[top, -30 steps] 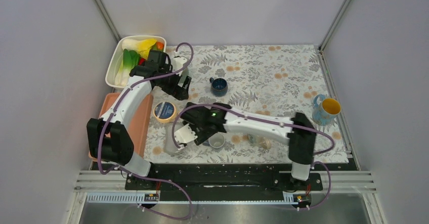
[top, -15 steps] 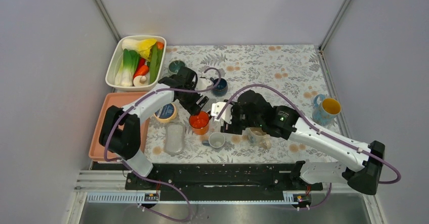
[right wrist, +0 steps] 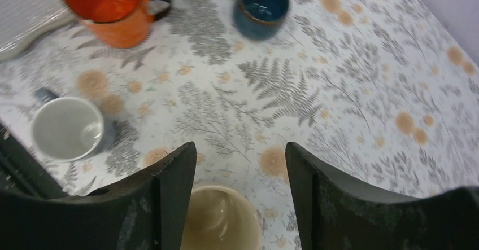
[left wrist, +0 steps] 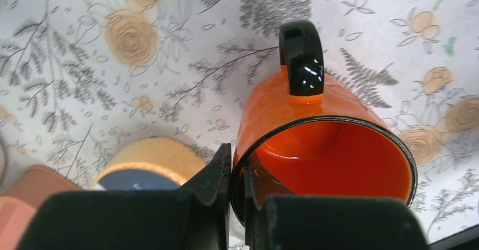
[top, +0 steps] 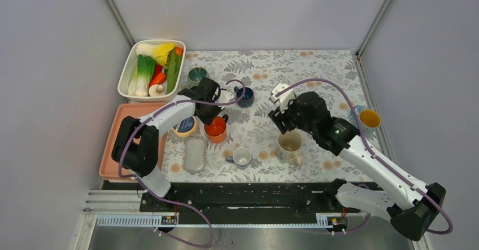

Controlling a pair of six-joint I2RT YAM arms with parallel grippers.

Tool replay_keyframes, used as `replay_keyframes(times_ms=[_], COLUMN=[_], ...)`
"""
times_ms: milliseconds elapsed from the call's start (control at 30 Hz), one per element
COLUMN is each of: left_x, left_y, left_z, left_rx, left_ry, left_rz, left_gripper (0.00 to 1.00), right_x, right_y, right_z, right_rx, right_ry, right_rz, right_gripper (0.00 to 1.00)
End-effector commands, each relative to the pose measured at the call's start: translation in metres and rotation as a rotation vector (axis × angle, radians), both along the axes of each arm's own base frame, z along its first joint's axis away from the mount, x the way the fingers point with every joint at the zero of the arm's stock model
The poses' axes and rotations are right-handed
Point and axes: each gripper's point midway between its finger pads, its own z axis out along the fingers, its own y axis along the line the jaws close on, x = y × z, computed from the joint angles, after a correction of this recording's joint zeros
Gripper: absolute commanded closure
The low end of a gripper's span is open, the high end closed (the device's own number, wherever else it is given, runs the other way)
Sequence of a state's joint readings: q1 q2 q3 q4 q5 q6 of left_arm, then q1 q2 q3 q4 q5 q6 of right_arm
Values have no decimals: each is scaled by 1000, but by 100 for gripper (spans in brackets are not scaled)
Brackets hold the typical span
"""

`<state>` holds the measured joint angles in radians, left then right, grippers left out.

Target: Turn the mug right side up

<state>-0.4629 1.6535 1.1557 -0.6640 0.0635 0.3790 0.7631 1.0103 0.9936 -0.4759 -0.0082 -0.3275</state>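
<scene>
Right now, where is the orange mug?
In the top view, the orange mug is left of centre, beside the tape roll, its rim pinched by the left end effector.

My left pincer [left wrist: 237, 168] covers the near rim of the orange mug [left wrist: 282, 109], lower centre; the right wrist view's bottom edge cuts off the beige mug [right wrist: 220, 222].
</scene>
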Motion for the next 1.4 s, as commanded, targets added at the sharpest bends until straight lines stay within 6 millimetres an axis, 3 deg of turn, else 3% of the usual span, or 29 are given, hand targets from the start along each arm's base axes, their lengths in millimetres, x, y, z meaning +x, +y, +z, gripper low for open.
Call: replay_keyframes(times_ms=[0,133,267,333,433,533,667,767,900,1067,1233,1367], left_x=[26,42,44,45,50,60,82,92,78,55,33,18], left_y=[42,68,66,64,65,69,90,116,137,147,144,147], left_z=[15,15,13,15,25,52,111,153,178,157,131,103], left_rx=[89,79,33,13,-35,-124,-263,-327,-359,-374,-433,-469], left_ry=[-114,-118,-105,-98,-108,-151,-351,-565,-804,-846,-874,-914], left_rz=[91,164,142,142,160,208,340,489,578,656,673,701], left_gripper=[100,100,93,80,45,23,15,5,1,1,1,1], right_x=[45,66,73,74,73,74,72,68,60,43,31,31], right_y=[-45,-86,-110,-115,-121,-134,-157,-178,-200,-209,-216,-208], right_z=[10,5,4,1,1,3,12,17,15,10,-14,-34], right_rx=[115,185,230,232,259,281,334,354,395,451,437,452], right_ry=[14,34,32,40,52,46,17,-20,-46,-120,-140,-172], right_rz=[-356,-562,-647,-661,-684,-735,-834,-911,-1007,-1020,-1037,-968], right_gripper=[32,32,32,32,31,28,20,9,1,1,1,1])
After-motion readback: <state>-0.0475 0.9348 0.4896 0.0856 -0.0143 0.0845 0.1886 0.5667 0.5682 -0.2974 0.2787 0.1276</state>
